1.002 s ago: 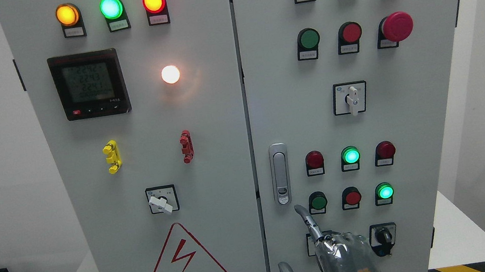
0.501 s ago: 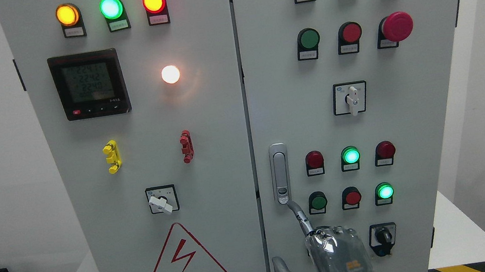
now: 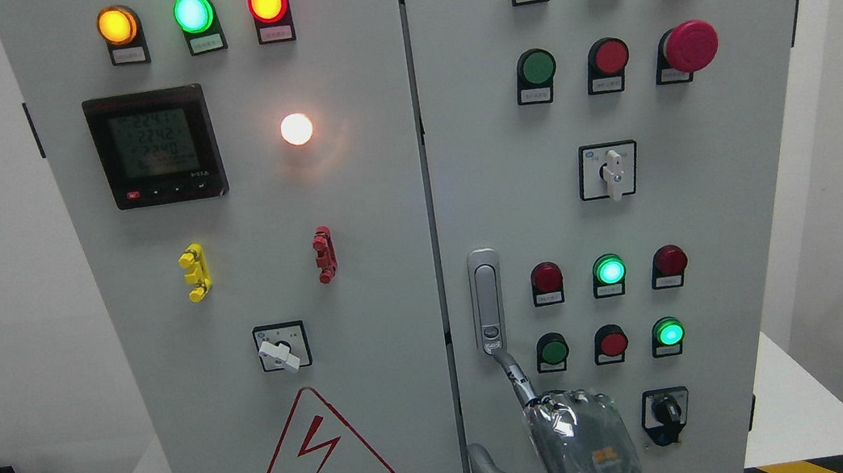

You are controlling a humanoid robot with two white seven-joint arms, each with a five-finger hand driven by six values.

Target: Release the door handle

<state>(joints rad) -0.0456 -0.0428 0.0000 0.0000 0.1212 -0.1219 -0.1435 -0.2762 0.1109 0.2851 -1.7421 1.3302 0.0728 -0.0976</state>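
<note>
Since the earlier frames, the right hand [image 3: 579, 444] has shifted slightly leftward, so that its extended index finger now reaches the lower end of the door handle [image 3: 487, 301], which sits directly above the fingers on the closed right cabinet door [image 3: 714, 230]. Head view: the fingers [image 3: 516, 377] are not wrapped around anything; one points up at the handle's lock button, the thumb is spread to the side, and the rest are hidden behind the palm. Judged from this, the release is at its pressing stage: the handle lies flush and unpopped, and the left hand is out of view.
</note>
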